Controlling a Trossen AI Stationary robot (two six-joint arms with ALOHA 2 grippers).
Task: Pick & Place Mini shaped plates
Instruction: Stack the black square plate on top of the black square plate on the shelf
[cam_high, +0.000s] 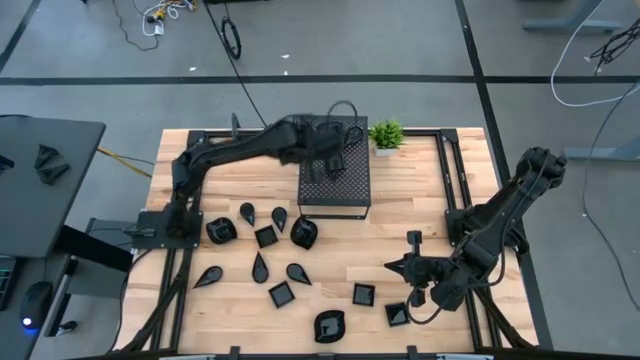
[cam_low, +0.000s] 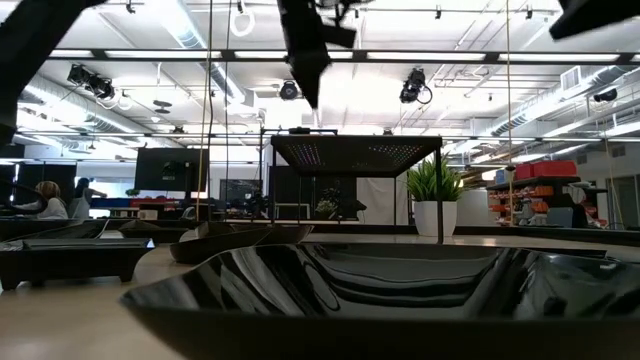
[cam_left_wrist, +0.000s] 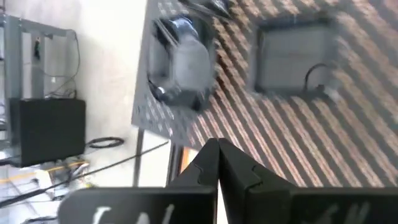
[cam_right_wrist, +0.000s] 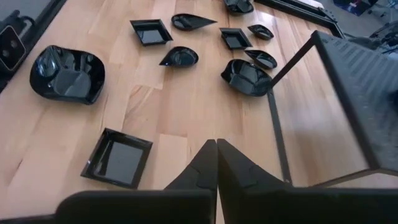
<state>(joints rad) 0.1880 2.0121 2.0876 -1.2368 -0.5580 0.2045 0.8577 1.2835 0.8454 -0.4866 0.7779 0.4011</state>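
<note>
Several mini shaped plates, small glossy black dishes, lie flat on the wooden table (cam_high: 420, 210): a rounded one (cam_high: 305, 233), a square one (cam_high: 363, 295) and a teardrop (cam_high: 260, 267) among them. Three more, a rounded plate (cam_left_wrist: 180, 62), a square plate (cam_left_wrist: 292, 56) and another small dark dish, rest on top of the black perforated box (cam_high: 335, 190). My left gripper (cam_left_wrist: 217, 149) hovers shut above the box top (cam_high: 335, 165), holding nothing. At the table's right side, my right gripper (cam_high: 392, 266) is also shut and empty, above the wood near a square plate (cam_right_wrist: 118, 158).
A small green potted plant (cam_high: 386, 135) stands at the box's far right corner. Dark metal rails (cam_high: 460, 200) run along the table's sides. A rounded plate (cam_low: 380, 290) sits close in front of the low camera. Bare wood lies between the box and my right arm.
</note>
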